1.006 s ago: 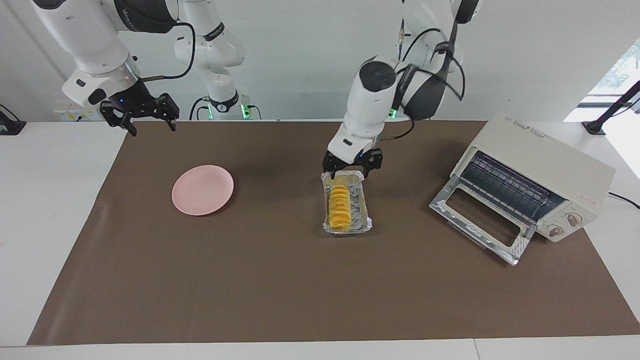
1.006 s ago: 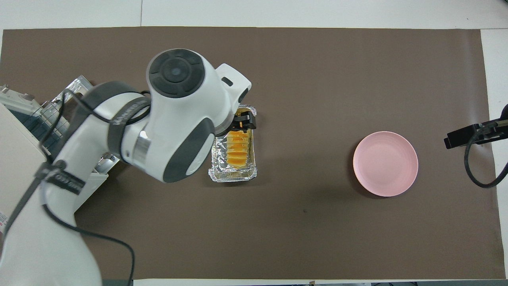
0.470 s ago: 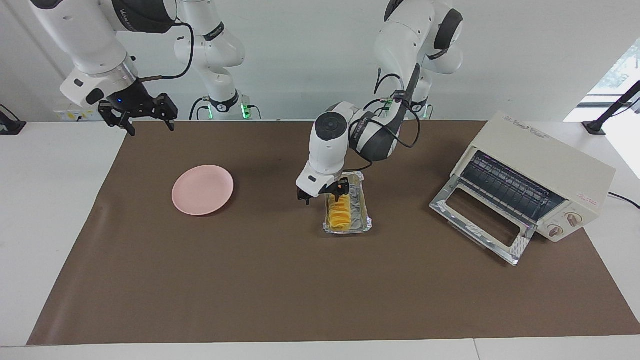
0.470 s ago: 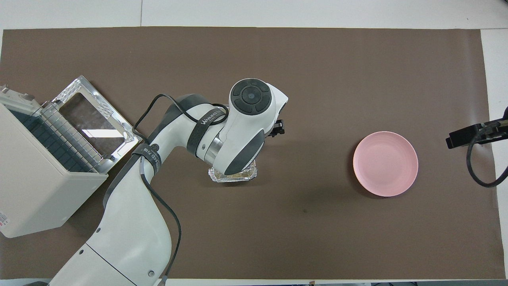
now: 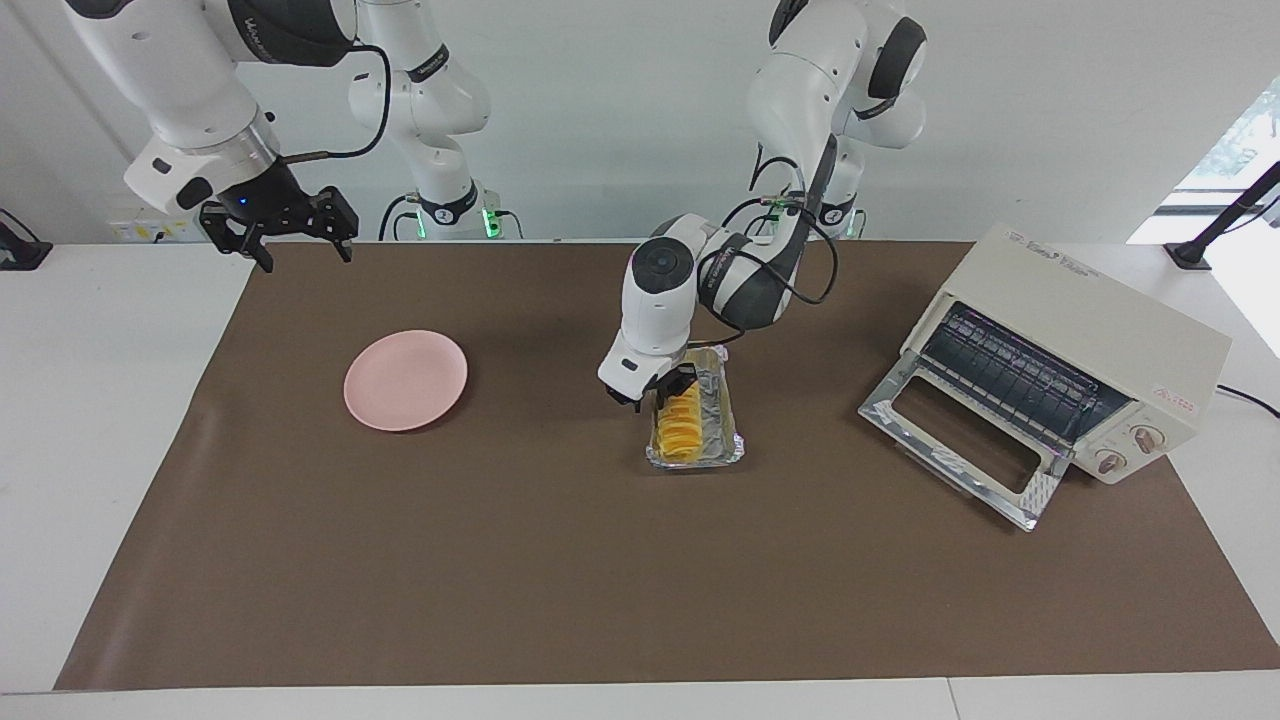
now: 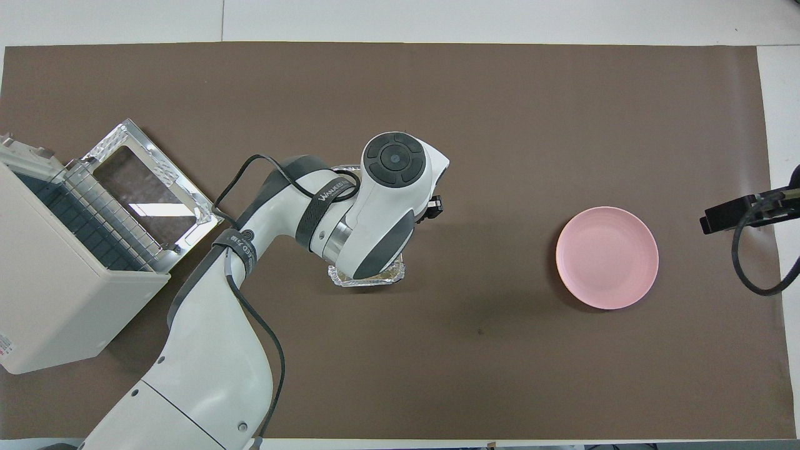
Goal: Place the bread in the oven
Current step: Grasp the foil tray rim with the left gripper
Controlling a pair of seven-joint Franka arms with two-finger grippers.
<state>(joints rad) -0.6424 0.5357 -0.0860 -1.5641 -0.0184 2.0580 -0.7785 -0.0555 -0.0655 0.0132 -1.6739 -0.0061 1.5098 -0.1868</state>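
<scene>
Down and inward since a second ago, the left gripper (image 5: 661, 387) now straddles the bread (image 5: 678, 424) in the foil tray (image 5: 722, 440), fingers narrowing around the loaf's robot-side end; a firm grip I cannot tell. Toward its own arm's end sits the oven (image 5: 1075, 350), door down. Over the table's edge past the pink plate (image 5: 405, 379), the right gripper (image 5: 280, 232) waits, spread wide.

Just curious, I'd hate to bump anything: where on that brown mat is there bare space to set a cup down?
Bare mat runs along the edge farthest from the robots, and between the pink plate and foil tray. It is crowded where the left gripper meets the bread, and before the oven.
</scene>
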